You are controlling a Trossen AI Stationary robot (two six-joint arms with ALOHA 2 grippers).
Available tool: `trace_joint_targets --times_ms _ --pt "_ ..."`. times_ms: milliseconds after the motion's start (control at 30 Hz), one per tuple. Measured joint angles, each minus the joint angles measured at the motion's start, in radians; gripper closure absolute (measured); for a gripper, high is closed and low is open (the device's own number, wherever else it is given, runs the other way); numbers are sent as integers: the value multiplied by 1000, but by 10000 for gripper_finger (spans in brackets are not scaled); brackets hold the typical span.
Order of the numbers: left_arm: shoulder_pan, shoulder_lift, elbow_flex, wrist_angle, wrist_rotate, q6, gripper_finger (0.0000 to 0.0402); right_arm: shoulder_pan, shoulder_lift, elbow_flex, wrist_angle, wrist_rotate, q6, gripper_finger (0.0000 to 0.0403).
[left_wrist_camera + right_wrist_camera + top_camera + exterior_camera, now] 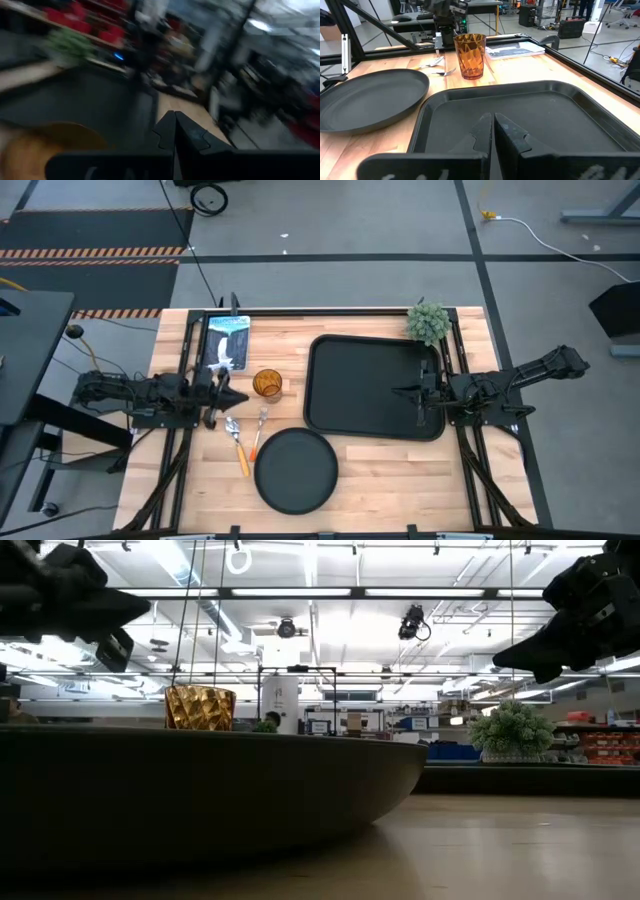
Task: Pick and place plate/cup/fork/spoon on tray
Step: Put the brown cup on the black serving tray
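Observation:
The black tray (375,385) lies right of centre, and it also shows in the right wrist view (530,112). The round black plate (296,470) rests flat near the front edge. The amber cup (267,383) stands upright left of the tray. The fork (260,428) and the spoon (237,442) lie side by side left of the plate, handles toward the near edge. My left gripper (238,397) is shut and empty, above the table just left of the cup. My right gripper (400,391) is shut and empty, above the tray's right half.
A small green plant (428,322) stands at the tray's far right corner. A printed booklet (225,340) lies at the far left of the table. Bare wood lies right of the plate, in front of the tray.

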Motion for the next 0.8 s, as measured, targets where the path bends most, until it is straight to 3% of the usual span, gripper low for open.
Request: trace_joint_targets --times_ms 133,233,500,800 --pt "0 56 0 59 -216 -7 392 0 0 0 0 0 0 376" --pt "4 136 0 116 -294 -20 392 0 0 0 0 0 0 376" --pt "74 421 0 362 -306 -11 392 0 0 0 0 0 0 376" --pt "187 604 33 416 -268 9 392 0 0 0 0 0 0 376"
